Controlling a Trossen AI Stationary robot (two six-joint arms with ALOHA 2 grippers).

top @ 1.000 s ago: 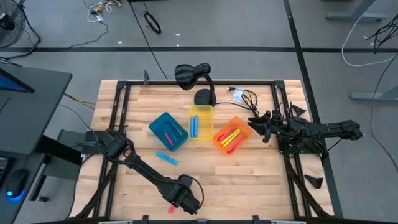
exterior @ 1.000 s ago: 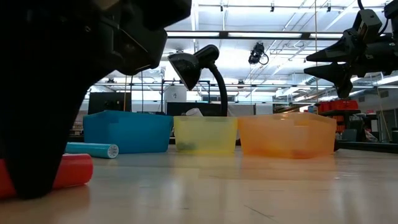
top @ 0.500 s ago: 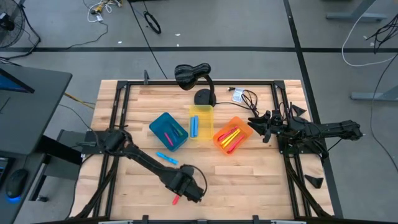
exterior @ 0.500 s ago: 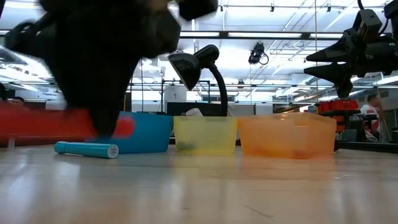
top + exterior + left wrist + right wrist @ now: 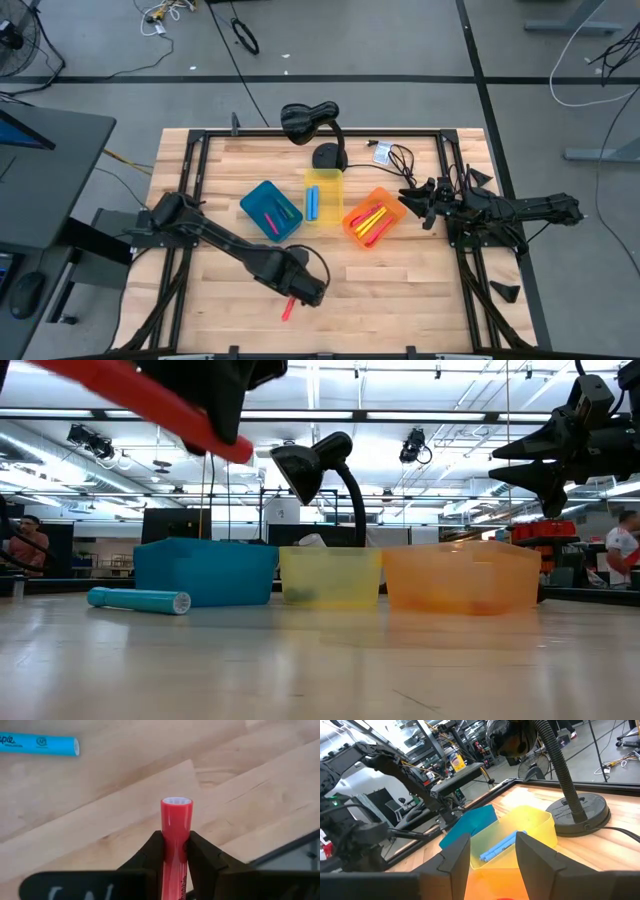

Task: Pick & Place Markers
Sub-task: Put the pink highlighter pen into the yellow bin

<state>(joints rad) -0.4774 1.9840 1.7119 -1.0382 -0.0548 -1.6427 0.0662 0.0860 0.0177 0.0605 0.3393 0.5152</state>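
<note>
Now | left gripper (image 5: 175, 851) grips red marker (image 5: 175, 827) | above table (image 5: 400, 290)

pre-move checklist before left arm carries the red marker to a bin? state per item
1. Grip: left gripper shut on the red marker, held between both fingers: ok.
2. Lift: marker is well above the table in the low view: ok.
3. Loose blue marker lies on the table in front of the blue bin, apart from the gripper: ok.
4. Orange bin has open space beside the markers already inside: ok.
5. Right gripper hangs close by the orange bin's edge; clearance there: cannot tell.
</note>
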